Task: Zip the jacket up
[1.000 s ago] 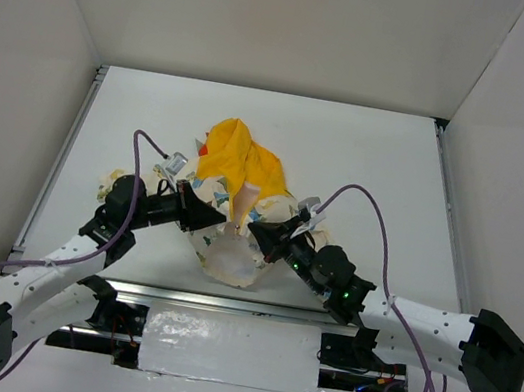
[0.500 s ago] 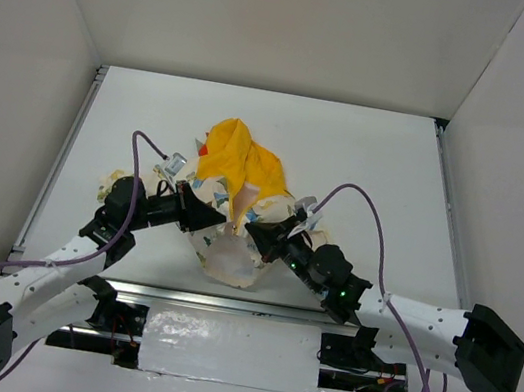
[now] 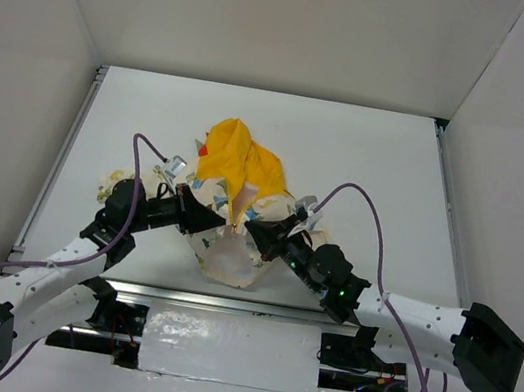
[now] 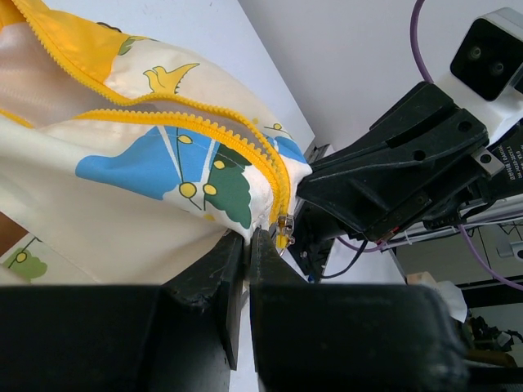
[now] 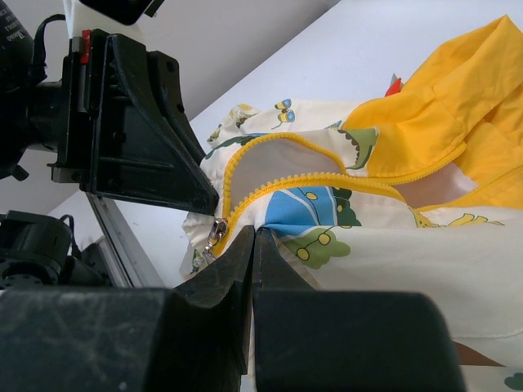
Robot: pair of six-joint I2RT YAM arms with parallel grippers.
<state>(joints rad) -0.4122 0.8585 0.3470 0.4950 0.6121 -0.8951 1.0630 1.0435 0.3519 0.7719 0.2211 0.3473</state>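
The jacket (image 3: 230,260) lies mid-table, cream with blue and green prints, its yellow hood (image 3: 234,156) toward the far side. Its front is unzipped, and the yellow zipper teeth (image 4: 242,144) part into a V. The silver zipper slider (image 4: 283,224) hangs at the bottom of the zip, between the two grippers. My left gripper (image 3: 219,221) is shut on the jacket's fabric (image 4: 163,237) just left of the slider. From the other side, my right gripper (image 3: 250,224) pinches the fabric (image 5: 327,245) beside the slider (image 5: 217,233). Both hold this end raised off the table.
The white table (image 3: 367,174) has a metal rail (image 3: 67,152) along its left edge and white walls around it. Purple cables (image 3: 373,226) loop over both arms. A cream sleeve end (image 3: 112,185) lies left of the left arm.
The right gripper has edged slightly left toward the left gripper, bringing the two pinched edges a little closer. Both grips stay shut.
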